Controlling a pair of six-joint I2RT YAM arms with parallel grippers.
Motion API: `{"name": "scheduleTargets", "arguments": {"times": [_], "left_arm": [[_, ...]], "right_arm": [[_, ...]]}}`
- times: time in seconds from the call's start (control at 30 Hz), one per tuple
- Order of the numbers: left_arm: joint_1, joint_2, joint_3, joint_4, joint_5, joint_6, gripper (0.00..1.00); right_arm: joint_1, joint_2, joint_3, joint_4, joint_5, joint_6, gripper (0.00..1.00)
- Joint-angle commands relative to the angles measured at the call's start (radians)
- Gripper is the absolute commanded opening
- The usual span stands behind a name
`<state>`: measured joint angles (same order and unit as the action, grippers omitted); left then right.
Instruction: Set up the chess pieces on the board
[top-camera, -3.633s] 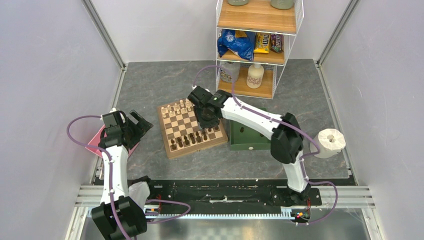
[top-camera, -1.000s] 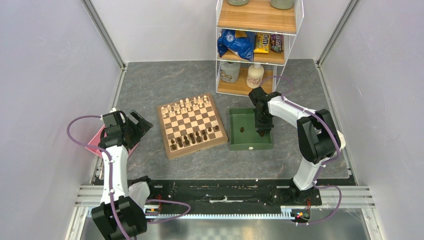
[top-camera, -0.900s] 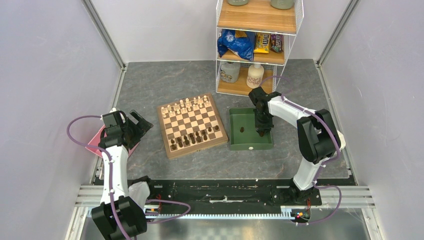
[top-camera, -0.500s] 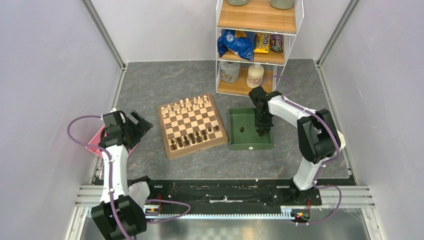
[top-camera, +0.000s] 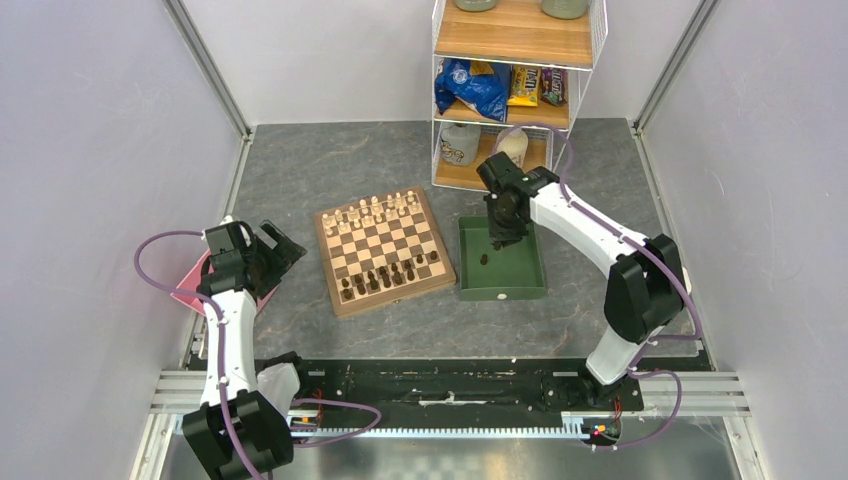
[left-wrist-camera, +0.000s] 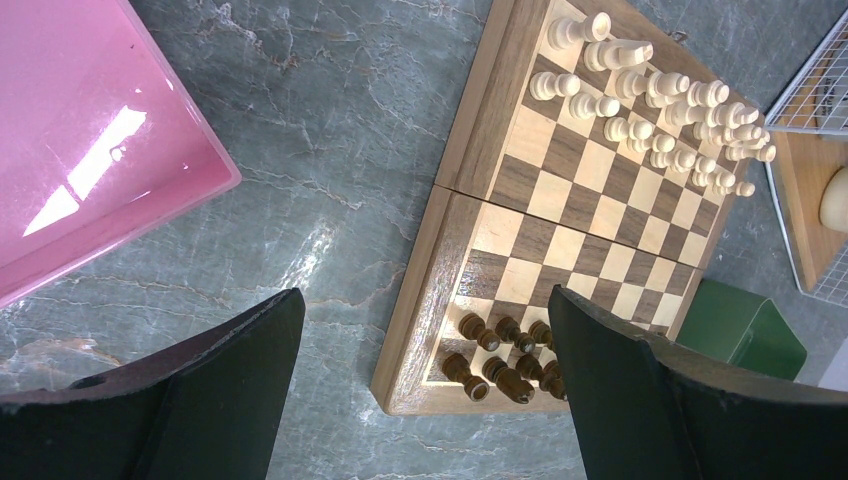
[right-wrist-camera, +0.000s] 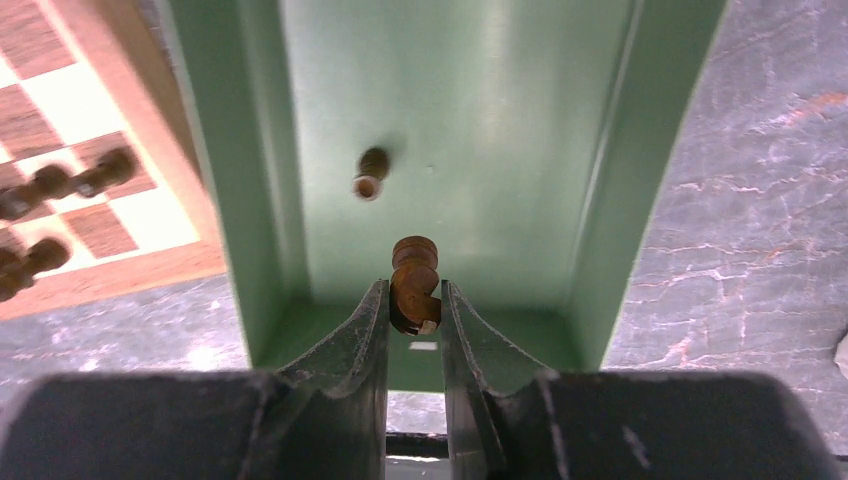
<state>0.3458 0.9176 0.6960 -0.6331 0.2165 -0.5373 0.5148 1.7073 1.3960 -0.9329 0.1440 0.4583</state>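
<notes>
my right end effector (right-wrist-camera: 413, 292) pinches a small dark-brown wooden chessman (right-wrist-camera: 413, 268) over the dark-green rectangular tray (right-wrist-camera: 500, 120); the checkered wooden chessboard (top-camera: 385, 243) lies to its left, so i'd carry leftward.

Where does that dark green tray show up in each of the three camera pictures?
Top external: green tray right of centre, beside the chessboard.
Left wrist: tray lower right, just beyond the board.
Right wrist: tray fills the middle of the picture.
Shared landmark: the chessboard, alongside the tray in every view.
</notes>
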Motion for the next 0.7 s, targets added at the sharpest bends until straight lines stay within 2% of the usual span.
{"name": "scheduleTargets", "arguments": {"times": [0.0,0.33,0.67], "left_arm": [[0.005,-0.004,0.012,0.018,0.019,0.022,0.99],[0.005,-0.011,0.013,0.018,0.019,0.023,0.99],[0.005,-0.013,0.013,0.018,0.02,0.023,0.99]], "right_arm": [[0.076,-0.037,0.088,-0.038,-0.009,0.032,0.18],[0.265,0.103,0.22,-0.009,-0.059,0.072,0.19],[0.348,0.251,0.309,0.021,-0.082,0.089,0.19]]}}
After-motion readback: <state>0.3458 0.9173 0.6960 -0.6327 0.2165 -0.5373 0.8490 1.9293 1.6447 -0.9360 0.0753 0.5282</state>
